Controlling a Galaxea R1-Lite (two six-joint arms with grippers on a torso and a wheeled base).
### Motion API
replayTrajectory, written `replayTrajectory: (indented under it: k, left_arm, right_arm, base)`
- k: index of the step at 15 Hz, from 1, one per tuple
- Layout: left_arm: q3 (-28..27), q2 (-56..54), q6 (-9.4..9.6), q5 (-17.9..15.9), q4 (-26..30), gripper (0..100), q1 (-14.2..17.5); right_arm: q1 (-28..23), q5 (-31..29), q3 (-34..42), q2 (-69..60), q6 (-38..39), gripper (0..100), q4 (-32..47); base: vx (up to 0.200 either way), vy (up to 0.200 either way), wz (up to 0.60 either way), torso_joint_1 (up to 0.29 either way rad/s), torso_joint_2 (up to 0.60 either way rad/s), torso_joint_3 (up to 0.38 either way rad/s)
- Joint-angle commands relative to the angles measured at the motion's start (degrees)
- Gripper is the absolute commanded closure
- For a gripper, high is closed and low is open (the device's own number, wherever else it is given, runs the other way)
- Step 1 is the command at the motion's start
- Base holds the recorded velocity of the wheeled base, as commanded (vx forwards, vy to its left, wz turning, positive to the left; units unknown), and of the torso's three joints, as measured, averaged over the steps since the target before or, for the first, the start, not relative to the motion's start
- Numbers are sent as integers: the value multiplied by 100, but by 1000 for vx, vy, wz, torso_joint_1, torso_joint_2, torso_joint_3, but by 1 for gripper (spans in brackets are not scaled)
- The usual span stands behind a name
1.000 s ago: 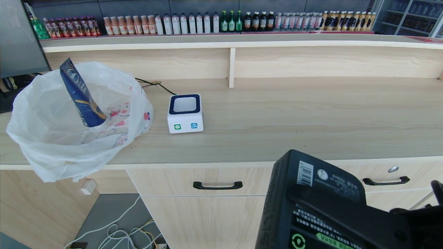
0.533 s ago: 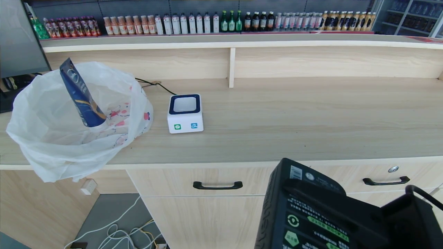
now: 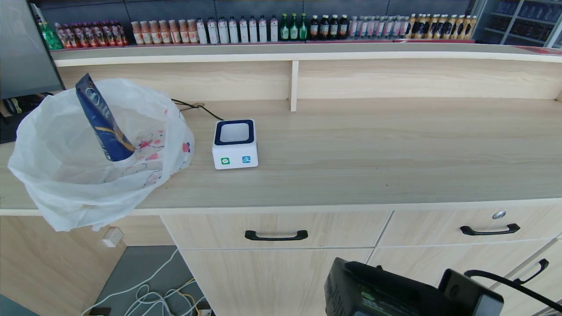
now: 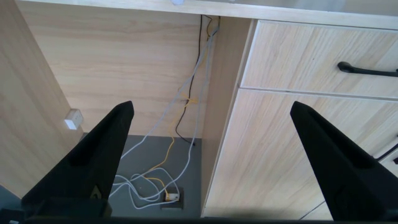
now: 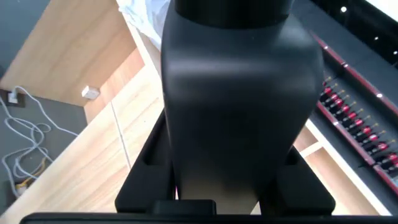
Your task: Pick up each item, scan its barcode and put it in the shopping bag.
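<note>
Gripping a black bottle [image 5: 236,93] low before the tabletop [image 3: 373,149], the right pincer [image 5: 227,186] likely readies it for the scanner [image 3: 235,144]; left pincer [image 4: 211,111] hangs open, empty.

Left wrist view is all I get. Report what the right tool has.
Observer: The right tool is shut on a black bottle, held low before the drawers.
Operator: Tell me where to scan it.
Observer: The white scanner sits on the counter, just right of the shopping bag.
Operator: Give me the bag's contents.
Observer: A blue tube leans inside it, its top sticking out.
</note>
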Motion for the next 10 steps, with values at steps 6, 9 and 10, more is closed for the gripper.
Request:
replayTrajectory:
  k: [6,9,10]
  left_arm:
    - [0,-2,-4,0,0,0,5]
    - [0,-2,-4,0,0,0,5]
    - [0,-2,5,0,0,0,5]
  right_arm:
    - [-51,-461,-16,77,2267,100,-8]
    - [-332,-1208,-552,305,3568,100,-8]
    - [-455,-1375,-666,358,3884,100,-8]
  base:
    - [0,0,0,0,0,0]
    - [0,0,0,0,0,0]
    - [0,0,0,0,0,0]
